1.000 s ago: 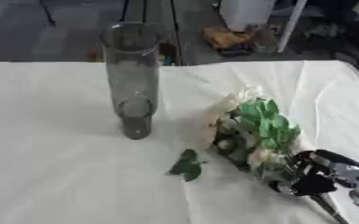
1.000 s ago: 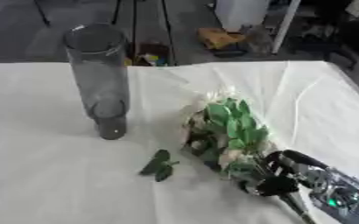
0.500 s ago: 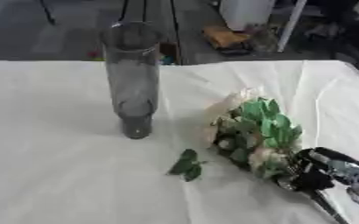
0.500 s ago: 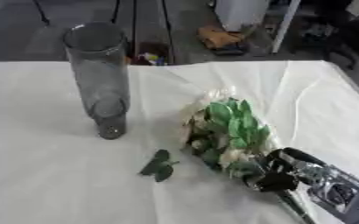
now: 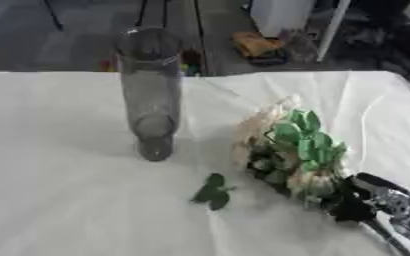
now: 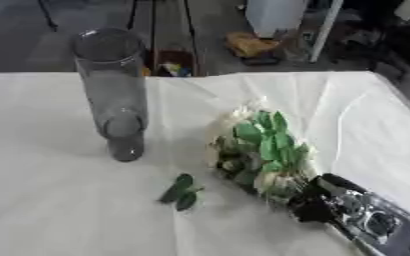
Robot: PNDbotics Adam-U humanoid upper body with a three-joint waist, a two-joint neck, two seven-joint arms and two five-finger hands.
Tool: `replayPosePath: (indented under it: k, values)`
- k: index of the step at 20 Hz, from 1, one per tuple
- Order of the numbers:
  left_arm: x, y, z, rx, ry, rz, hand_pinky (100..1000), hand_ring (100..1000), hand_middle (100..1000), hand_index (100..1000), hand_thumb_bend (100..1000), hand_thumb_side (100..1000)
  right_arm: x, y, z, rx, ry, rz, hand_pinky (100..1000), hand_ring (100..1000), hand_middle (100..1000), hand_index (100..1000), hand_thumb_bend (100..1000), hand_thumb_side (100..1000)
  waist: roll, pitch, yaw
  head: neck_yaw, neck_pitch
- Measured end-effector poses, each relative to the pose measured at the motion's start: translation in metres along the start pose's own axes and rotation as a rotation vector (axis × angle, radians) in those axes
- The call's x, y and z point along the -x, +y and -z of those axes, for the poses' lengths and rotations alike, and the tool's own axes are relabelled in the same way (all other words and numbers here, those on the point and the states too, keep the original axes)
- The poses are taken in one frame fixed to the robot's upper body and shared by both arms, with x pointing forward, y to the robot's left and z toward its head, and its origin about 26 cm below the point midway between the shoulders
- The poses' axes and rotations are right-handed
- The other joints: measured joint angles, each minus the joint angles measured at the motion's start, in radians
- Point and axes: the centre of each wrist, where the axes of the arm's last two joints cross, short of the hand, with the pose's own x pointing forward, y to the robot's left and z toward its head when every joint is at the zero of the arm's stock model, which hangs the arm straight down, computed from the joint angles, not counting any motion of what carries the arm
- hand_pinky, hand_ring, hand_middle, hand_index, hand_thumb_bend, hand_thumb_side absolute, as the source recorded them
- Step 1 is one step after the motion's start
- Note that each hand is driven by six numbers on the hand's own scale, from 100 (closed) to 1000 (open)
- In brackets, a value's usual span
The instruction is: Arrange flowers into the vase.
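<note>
Our right hand (image 6: 335, 205) has its fingers curled round the stem end of the flowers (image 6: 257, 150), which lie on the white table (image 6: 60, 200) right of the empty upright vase (image 6: 112, 95), so we judge lifting and inserting remain.

We read this as a lab or workshop: white-clothed table (image 5: 60, 200), dark cluttered floor (image 6: 33, 35) beyond its far edge, metal stand legs (image 5: 167, 20), white equipment unit (image 6: 274, 15).
</note>
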Motion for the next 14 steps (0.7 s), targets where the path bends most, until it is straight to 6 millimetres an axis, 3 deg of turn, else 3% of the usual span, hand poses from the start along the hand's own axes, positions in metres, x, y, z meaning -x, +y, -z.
replayPosePath:
  k: [3,5,7,8,9,11,12,14]
  values:
    - [0.0000,0.0000,0.0000,0.000,0.000,0.000,787,878,860,930,149,1000,0.0008,0.0008,0.0023,0.000,0.005,0.000,100,233,239,341,100,412,0.000,0.000,0.004,-0.003,0.000]
    - [0.0000,0.0000,0.0000,0.000,0.000,0.000,786,878,860,930,147,1000,0.0008,0.0011,0.0037,0.002,0.002,0.004,100,109,128,230,100,475,0.000,0.000,0.006,-0.004,-0.001]
    - [0.0000,0.0000,0.0000,0.000,0.000,0.000,787,878,859,930,144,1000,0.0012,0.0007,0.0045,0.006,-0.002,0.008,100,100,100,188,100,514,0.000,0.000,0.007,-0.004,-0.001]
    - [0.0000,0.0000,0.0000,0.000,0.000,0.000,787,876,859,930,144,1000,0.0007,0.0001,0.0044,0.010,-0.009,0.011,100,100,100,142,214,561,0.001,0.000,0.007,-0.003,-0.001]
    - [0.0000,0.0000,0.0000,0.000,0.000,0.000,787,875,859,930,143,1000,0.0005,-0.0003,0.0044,0.013,-0.016,0.014,100,100,100,123,262,585,0.001,0.000,0.007,-0.003,-0.001]
    - [0.0000,0.0000,0.0000,0.001,0.001,0.000,787,874,859,930,143,1000,-0.0003,-0.0018,0.0036,0.029,-0.036,0.021,100,100,100,100,371,718,0.001,0.000,0.006,-0.002,-0.001]
    - [0.0000,0.0000,0.0000,0.002,0.002,0.001,787,874,860,931,143,1000,-0.0018,-0.0032,0.0023,0.044,-0.053,0.022,100,100,100,100,352,798,0.001,0.000,0.006,-0.001,-0.001]
    - [0.0000,0.0000,0.0000,0.004,0.004,0.002,787,871,859,931,144,1000,-0.0046,-0.0067,-0.0002,0.082,-0.084,0.027,100,100,100,100,262,861,0.000,0.000,0.006,0.002,-0.001]
